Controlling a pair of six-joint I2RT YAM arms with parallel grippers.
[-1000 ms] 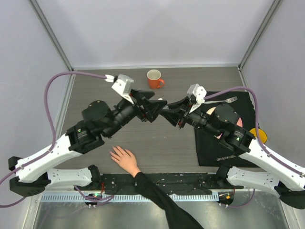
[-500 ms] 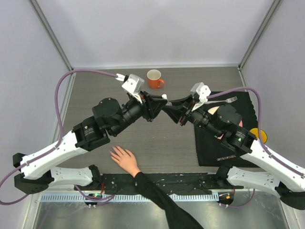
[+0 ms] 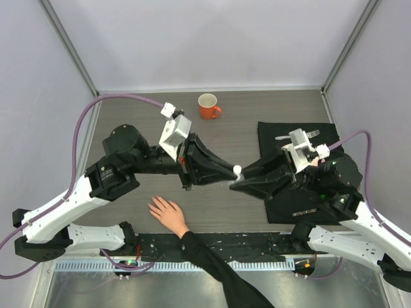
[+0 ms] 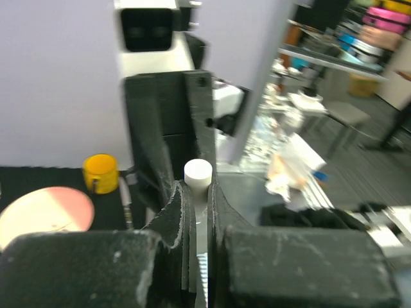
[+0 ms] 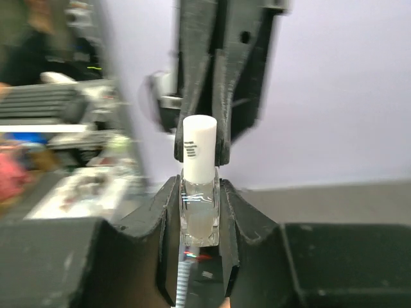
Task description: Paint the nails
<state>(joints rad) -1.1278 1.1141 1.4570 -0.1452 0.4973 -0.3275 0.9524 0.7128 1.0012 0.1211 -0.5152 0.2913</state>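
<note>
bottle (image 5: 199,218) clamped in right gripper (image 5: 199,187) | cap (image 4: 198,173) pinched by left gripper (image 4: 198,192) | hand (image 3: 168,215) laid on bench (image 3: 244,128) below-left of both, nearer left arm (image 3: 64,205)

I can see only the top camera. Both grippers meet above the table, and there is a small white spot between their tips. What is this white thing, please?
Observer: It is the white cap of a small clear bottle; the right wrist view shows the glass body under it.
Operator: Which gripper holds the glass?
Observer: The right gripper. Its fingers press the glass body from both sides, and the cap sticks out past its fingertips.
Operator: And the left one?
Observer: The left gripper has its fingers closed on the cap, one on each side.
</note>
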